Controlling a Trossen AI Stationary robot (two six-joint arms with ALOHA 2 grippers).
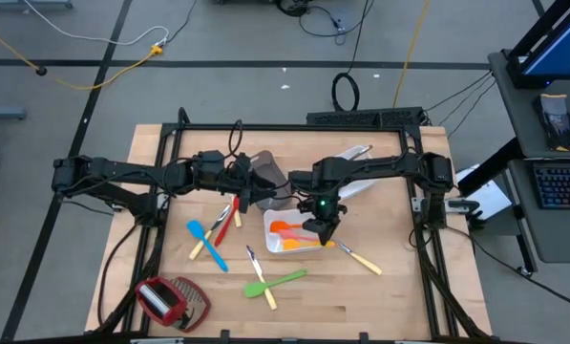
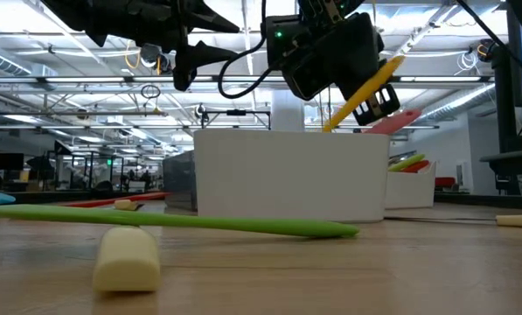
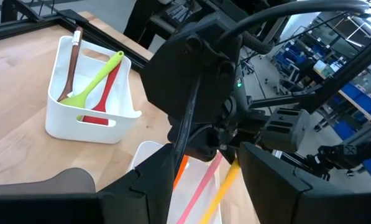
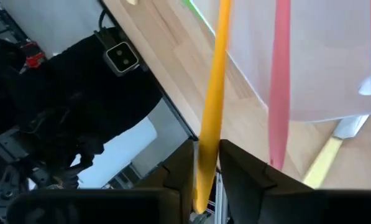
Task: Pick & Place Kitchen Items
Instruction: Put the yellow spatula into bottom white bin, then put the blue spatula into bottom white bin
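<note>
High view: the right pincer [image 1: 324, 232] hangs over the near edge of a white tray [image 1: 286, 235] at mid-desk [image 1: 361, 306], its fingers close around a yellow utensil [image 1: 329, 243]; orange and pink pieces already lie inside the tray. The left pincer [image 1: 249, 191] waits just beyond the tray, fingers parted and empty. More utensils lie loose on the desk nearer the camera than the tray.

Low view: the yellow utensil slants above the tray wall, a green spatula [image 2: 182, 221] lying in front.

Left wrist view: beyond the white tray, a second white bin [image 3: 92, 93] holds green, red and brown utensils.

Right wrist view: the yellow handle sits between the fingers, the grip seeming slack. The likely risk: let go here, it could tip over the rim onto the desk rather than inside.
</note>
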